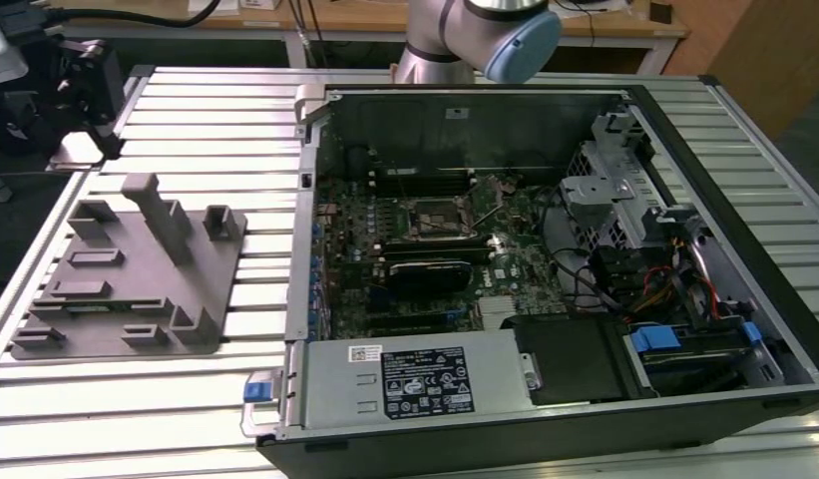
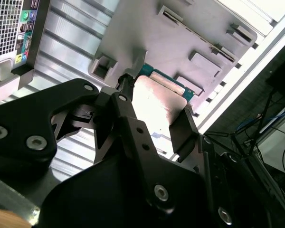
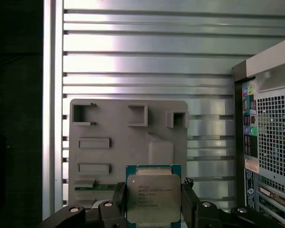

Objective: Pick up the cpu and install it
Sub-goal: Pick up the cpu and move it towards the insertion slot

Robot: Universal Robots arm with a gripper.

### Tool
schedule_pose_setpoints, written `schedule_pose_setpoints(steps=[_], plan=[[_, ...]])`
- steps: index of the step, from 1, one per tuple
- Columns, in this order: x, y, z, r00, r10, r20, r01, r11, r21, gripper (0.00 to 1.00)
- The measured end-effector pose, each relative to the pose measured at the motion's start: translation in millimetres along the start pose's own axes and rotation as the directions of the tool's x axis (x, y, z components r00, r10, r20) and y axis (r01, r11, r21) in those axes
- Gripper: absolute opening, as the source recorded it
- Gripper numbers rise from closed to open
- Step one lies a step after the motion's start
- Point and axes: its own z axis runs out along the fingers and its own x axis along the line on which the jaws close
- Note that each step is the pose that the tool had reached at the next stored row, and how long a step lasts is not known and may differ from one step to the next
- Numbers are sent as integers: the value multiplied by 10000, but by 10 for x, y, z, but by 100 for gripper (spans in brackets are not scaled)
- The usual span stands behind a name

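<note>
Surface (image 1: pixel 130 399): ribbed silvery metal slats, brightly lit, glare along the ridges. Desk (image 1: pixel 369 15): pale wood, stands behind the surface. Panel (image 1: pixel 782 60): brown wood, exterior view's right. Floor (image 2: pixel 249 99): dark, carries loose cables (image 2: pixel 263 121).

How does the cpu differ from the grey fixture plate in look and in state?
The cpu has a shiny silvery top with a green rim; the fixture plate is dull grey all over. The cpu's top is flat; the fixture plate carries raised blocks and pockets. The cpu is clamped between the fingers of the gripper, off the table; the fixture plate lies on the ribbed table. Both have a roughly rectangular outline.
</note>
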Motion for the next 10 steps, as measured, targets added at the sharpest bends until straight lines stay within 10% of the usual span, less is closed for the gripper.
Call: schedule_pose_setpoints(steps=[10], plan=[[-86,5,4,10000,0,0,0,10000,0,55]])
